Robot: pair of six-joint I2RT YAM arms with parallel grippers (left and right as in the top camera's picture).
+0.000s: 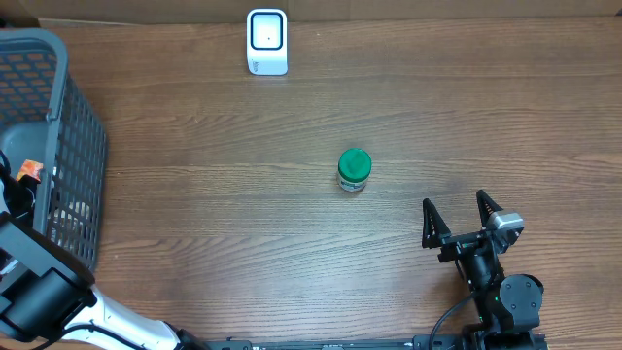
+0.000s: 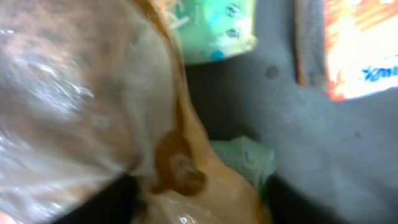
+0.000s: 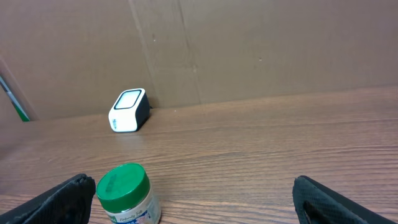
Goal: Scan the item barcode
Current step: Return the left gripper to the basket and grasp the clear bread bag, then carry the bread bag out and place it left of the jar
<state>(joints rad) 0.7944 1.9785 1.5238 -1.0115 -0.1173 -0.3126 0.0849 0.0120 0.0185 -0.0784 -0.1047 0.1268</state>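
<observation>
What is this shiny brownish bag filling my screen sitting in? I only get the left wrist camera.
Observer: The overhead view shows the left arm reaching into a grey mesh basket at the left edge of the table.
Operator: Is anything out on the table itself?
Observer: Yes, a jar with a green lid stands upright near the middle.
Operator: And where would things get scanned?
Observer: A small white scanner sits at the far edge, well apart from the jar.
</observation>
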